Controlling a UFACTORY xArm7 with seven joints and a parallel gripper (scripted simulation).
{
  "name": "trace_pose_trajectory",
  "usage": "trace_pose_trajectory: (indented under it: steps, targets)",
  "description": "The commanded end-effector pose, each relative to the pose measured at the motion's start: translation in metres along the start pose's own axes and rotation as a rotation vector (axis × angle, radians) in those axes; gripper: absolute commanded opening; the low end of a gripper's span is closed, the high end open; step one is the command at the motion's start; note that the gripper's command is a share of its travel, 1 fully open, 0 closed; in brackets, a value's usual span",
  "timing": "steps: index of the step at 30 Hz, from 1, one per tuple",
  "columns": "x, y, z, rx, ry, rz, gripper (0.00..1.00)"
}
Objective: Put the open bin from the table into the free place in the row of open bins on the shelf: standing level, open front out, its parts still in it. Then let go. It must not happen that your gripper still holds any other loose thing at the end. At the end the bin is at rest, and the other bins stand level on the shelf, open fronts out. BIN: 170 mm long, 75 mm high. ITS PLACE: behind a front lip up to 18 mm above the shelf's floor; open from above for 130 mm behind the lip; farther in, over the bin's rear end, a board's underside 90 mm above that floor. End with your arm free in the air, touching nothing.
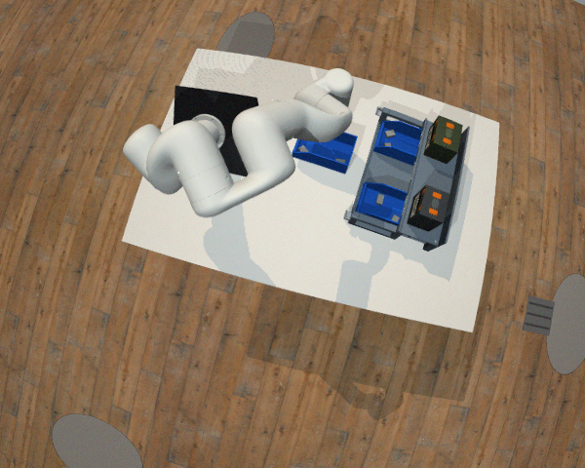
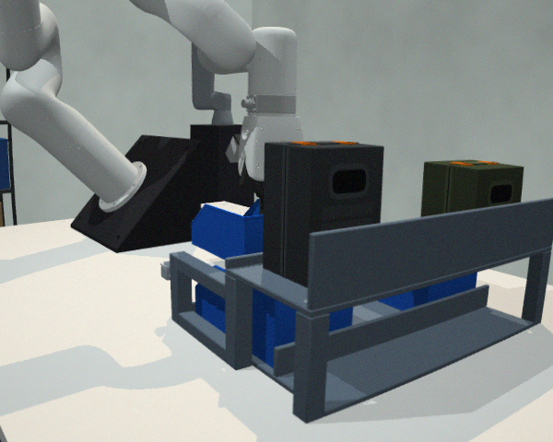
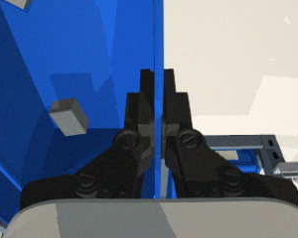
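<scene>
We have the hand (image 3: 156, 102) pinched tight on the thin side wall of the blue bin (image 1: 328, 148), which hangs tilted just left of the shelf (image 1: 412, 174) in the top view's upper middle. It looks stiff and light, but a one-wall grip lets it swing, so we must keep its loose parts (image 3: 69, 118) from sliding out.
</scene>
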State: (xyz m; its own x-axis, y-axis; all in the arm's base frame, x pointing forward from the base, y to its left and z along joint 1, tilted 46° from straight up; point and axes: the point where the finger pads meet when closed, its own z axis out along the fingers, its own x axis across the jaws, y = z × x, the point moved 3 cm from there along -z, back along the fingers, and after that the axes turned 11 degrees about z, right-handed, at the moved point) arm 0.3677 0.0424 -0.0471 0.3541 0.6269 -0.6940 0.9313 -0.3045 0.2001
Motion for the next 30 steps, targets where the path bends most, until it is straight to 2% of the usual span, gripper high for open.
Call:
trace_pose_trajectory:
  steps: [1,24,30]
  targets:
    - [0.002,0.001,-0.002,-0.002,0.004,0.0,0.0]
    - [0.004,0.001,-0.002,-0.002,0.004,0.0,0.0]
    - [0.008,0.016,-0.002,-0.002,0.004,0.0,0.0]
